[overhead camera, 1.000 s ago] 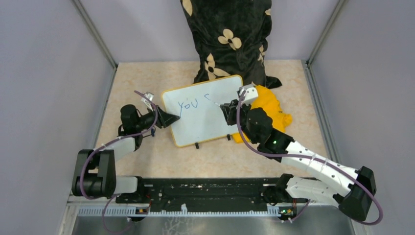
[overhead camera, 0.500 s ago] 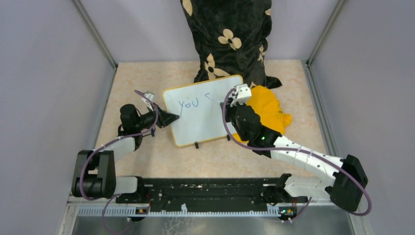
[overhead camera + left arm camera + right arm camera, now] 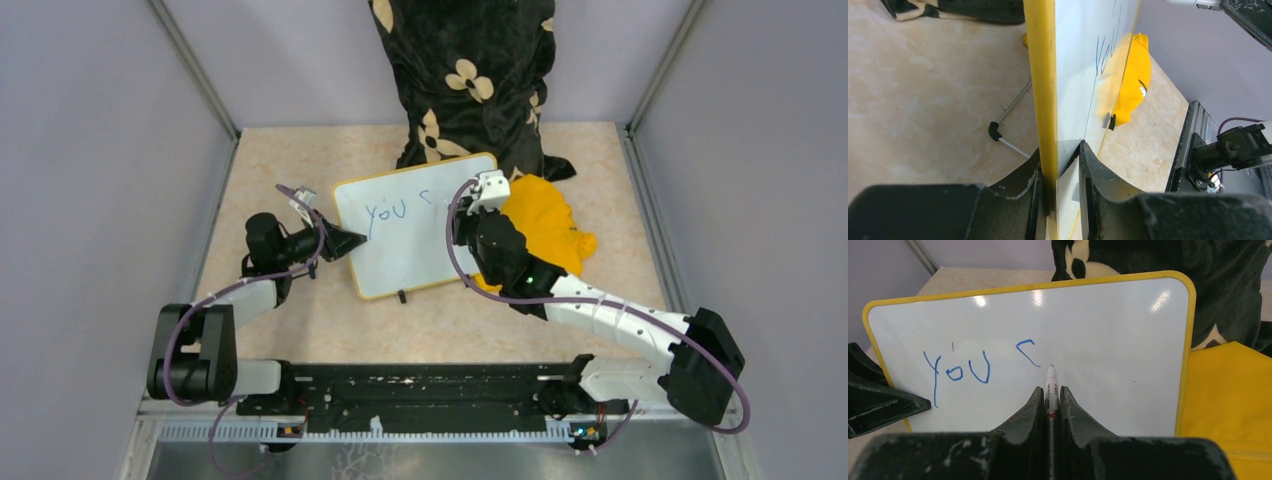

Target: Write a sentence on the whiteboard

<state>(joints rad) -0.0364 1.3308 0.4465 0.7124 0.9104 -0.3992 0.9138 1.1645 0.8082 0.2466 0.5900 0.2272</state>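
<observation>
The whiteboard [image 3: 405, 235] with a yellow frame stands propped up mid-table, tilted. It also shows in the right wrist view [image 3: 1088, 340] and edge-on in the left wrist view [image 3: 1044, 90]. The sentence [image 3: 955, 371] so reads "you" in blue plus a letter "c" [image 3: 1027, 352]. My left gripper [image 3: 350, 240] is shut on the board's left edge, fingers [image 3: 1098, 190] on both faces. My right gripper [image 3: 1050, 392] is shut on a white marker [image 3: 1051, 385], its tip on the board just right of the "c".
A yellow cloth [image 3: 550, 230] lies under my right arm, right of the board. A black flowered pillow [image 3: 470, 80] leans against the back wall. Grey walls close both sides. A thin wire stand leg [image 3: 1008, 112] shows under the board.
My right arm has moved slightly left, and the marker tip still sits by the "c". The left gripper and the board have not moved.
</observation>
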